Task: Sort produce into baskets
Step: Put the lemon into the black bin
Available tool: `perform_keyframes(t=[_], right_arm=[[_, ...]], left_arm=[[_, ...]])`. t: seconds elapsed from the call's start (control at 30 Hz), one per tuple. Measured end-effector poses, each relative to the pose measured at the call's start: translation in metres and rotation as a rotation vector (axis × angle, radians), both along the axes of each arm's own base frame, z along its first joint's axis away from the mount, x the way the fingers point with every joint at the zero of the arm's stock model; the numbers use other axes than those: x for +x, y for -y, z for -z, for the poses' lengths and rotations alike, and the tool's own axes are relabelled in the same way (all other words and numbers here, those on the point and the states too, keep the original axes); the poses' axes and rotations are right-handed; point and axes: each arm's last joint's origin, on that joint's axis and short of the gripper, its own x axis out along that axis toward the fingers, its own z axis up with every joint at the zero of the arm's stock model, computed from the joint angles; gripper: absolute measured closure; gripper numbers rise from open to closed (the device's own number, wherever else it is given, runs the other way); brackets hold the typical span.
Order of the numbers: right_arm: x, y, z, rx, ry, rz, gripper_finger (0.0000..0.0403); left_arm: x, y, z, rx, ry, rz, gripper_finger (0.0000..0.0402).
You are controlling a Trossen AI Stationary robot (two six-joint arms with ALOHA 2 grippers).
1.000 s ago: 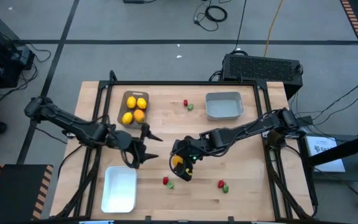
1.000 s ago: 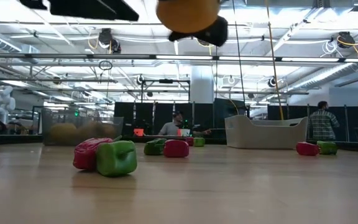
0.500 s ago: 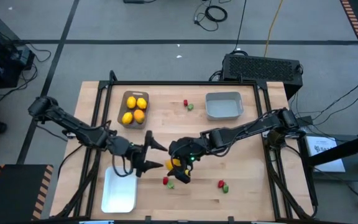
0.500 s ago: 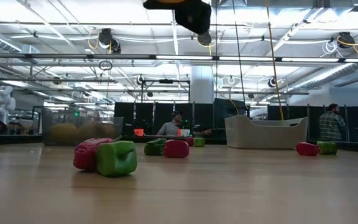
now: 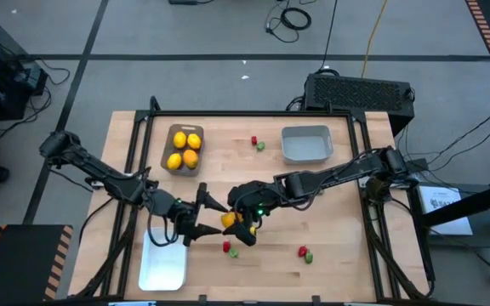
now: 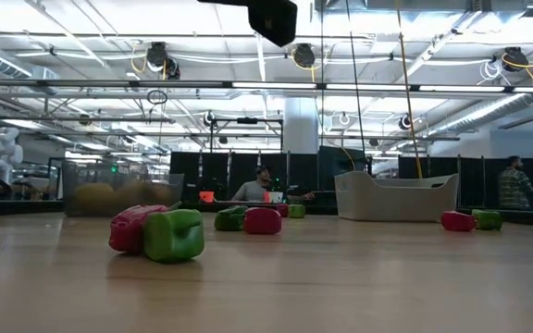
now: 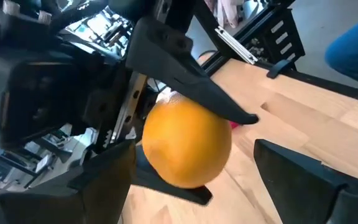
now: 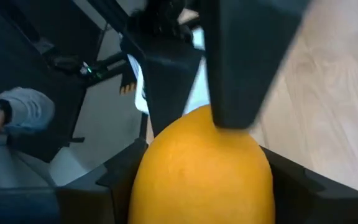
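Note:
An orange fruit [image 5: 227, 220] hangs above the table's middle, with my right gripper [image 5: 236, 224] shut on it. My left gripper [image 5: 213, 219] comes level from the table's left and is open. Its two fingers [image 7: 101, 180] stand on either side of the fruit [image 7: 185, 144]. The brown-grey basket [image 5: 168, 144] at the far left holds several yellow and orange fruits. The light grey-blue basket [image 5: 305, 144] stands at the far right, the white basket [image 5: 163, 258] at the near left. Red and green pieces [image 5: 230, 249] lie on the table below the fruit. My right gripper pinches the orange fruit by two opposite sides [image 8: 145, 186] between its two fingers. It comes from the table's right, slanting down. The fruit is lifted clear of the table. My left gripper has one finger [image 8: 247, 62] right at the fruit's top; I cannot tell whether it touches.
More red and green pieces lie at the near right [image 5: 304, 252] and at the far middle [image 5: 256, 143]. In the low view they rest on the wood [image 6: 155, 233]. Bare table lies between the baskets. People show in the room behind the table.
My left gripper has gone toward the table's near edge up to the fruit, tipping up to level and staying open. My right gripper has carried the fruit up and a little toward the table's left; the fruit has left the low view's top.

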Motion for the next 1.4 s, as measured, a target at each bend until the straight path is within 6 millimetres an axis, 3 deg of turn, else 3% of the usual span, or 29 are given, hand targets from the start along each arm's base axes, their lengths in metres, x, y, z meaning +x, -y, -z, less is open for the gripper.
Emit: perform_keyframes(t=[0.73,1.07,1.4], right_arm=[[0.007,0.011,-0.008,0.032,0.091,0.037,0.0163],[0.007,0.012,-0.008,0.034,0.095,0.033,0.0163],[0.007,0.016,-0.013,0.001,0.119,0.065,0.0131]], left_arm=[[0.023,0.001,0.011,0.04,0.089,-0.02,0.0069],[0.023,0.003,0.01,0.033,0.094,0.002,0.015],[0.022,0.002,0.013,-0.004,0.057,-0.016,0.0152]])
